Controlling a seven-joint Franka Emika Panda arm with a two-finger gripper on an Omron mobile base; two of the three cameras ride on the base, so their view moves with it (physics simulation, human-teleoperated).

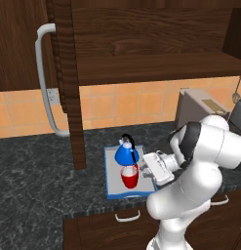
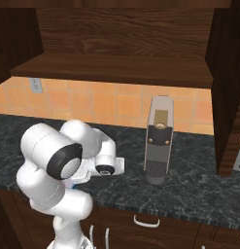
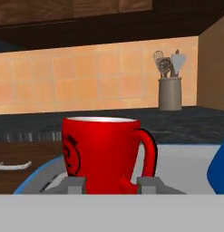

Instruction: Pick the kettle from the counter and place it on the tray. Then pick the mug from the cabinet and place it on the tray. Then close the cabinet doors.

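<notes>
Standing upright on the tray (image 1: 111, 183), the glossy red mug (image 1: 130, 177) sits directly ahead of the gripper (image 1: 143, 168), whose 2 dark fingertips (image 3: 148, 185) flank its base in the hand view; the jaws stand narrowly parted and whether they touch the mug cannot be told. The mug is cylindrical, with a pale inner rim, a dark emblem on its side and a looped handle turned toward the blue kettle (image 1: 126, 153). Just behind the mug on the same tray, the kettle is a squat bright-blue dome under a black arched handle; in the hand view only a sliver of its blue body shows, cut off at the frame's edge. The tray is flat and light grey with a raised blue rim, resting on the dark marbled stone counter (image 1: 39, 171). Above the tray, the wood-grain cabinet (image 1: 151, 53) hangs open, 1 cabinet door (image 1: 68, 83) swung out beside it with a long light-grey curved bar handle (image 1: 44, 83). From the right base view, the white arm (image 2: 58, 160) hides the tray. A grey utensil holder (image 3: 170, 93) stands far behind the mug.
</notes>
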